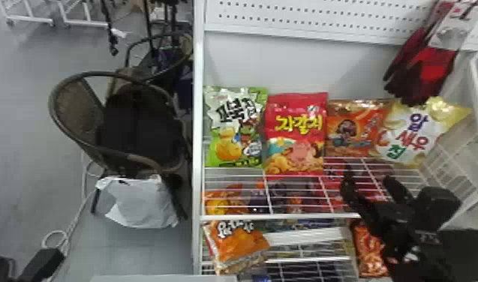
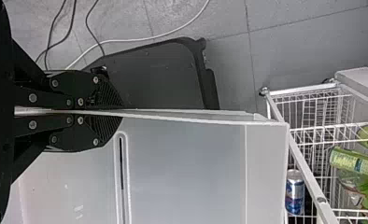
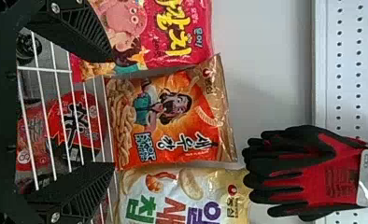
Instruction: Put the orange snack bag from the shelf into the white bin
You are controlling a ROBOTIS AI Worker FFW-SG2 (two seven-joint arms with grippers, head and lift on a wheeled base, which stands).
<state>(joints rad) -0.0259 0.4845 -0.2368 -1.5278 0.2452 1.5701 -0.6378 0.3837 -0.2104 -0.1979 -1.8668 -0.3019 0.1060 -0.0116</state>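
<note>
The right claw (image 1: 368,180) hangs released—fingers spread—with the orange snack bag (image 1: 354,129) at its twelve o'clock on the shelf (image 1: 275,216), the red bag (image 1: 296,131) at the orange one's nine, the pale bag (image 1: 410,131) at its three. At eight o'clock in the head view, the left claw (image 1: 44,263) grasps the white bin (image 2: 182,172) by its rim.

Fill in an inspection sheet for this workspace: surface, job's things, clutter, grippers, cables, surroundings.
Surface: white wire shelf.
Job's things: orange snack bag upright on the shelf; white bin.
Clutter: red bag left of the orange one, white-and-yellow bag right.
Grippers: left gripper shut on the bin's wall; right gripper open, facing the orange bag.
Cables: white cable on the floor.
Surroundings: hanging gloves, chair, white plastic bag.
</note>
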